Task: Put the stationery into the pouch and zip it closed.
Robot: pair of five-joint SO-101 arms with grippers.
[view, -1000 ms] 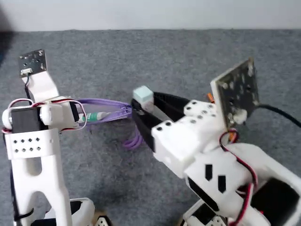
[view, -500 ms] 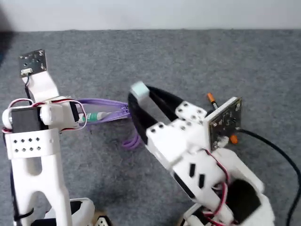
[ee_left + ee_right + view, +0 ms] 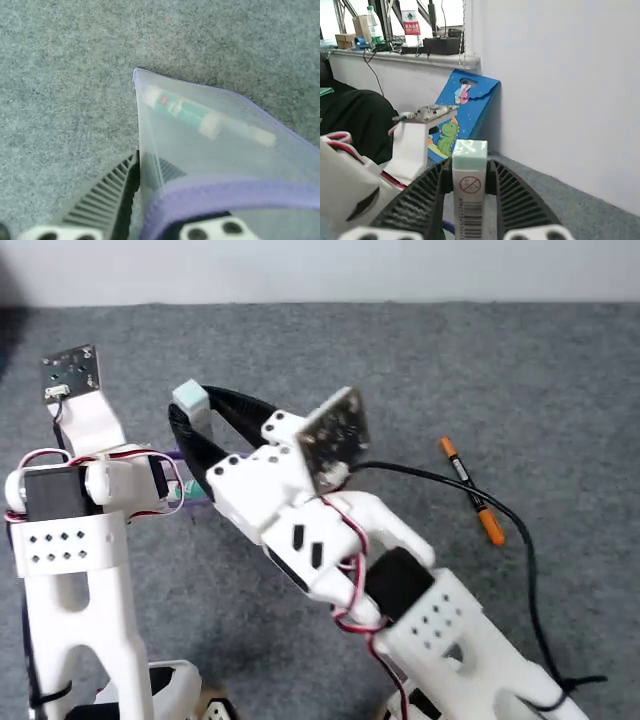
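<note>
The pouch (image 3: 210,160), clear with a purple edge, is held by the left gripper (image 3: 142,172), whose jaws are clamped on that purple edge. A green and white pen (image 3: 200,116) is seen lying inside the pouch, and one corner of the pouch is pointed towards the grey table (image 3: 400,360). The right gripper (image 3: 190,418) is held just above the pouch, close beside the left arm. Its jaws are closed on an eraser (image 3: 190,397), a pale green and white block gripped upright by its sides, with its top end standing clear of the jaw tips. An orange pen (image 3: 470,502) is left on the table well apart from the pouch, beyond the right arm, and a black cable (image 3: 420,475) is laid across it. A blue paper bag (image 3: 462,117) with a cartoon dinosaur is leant against the white wall.
</note>
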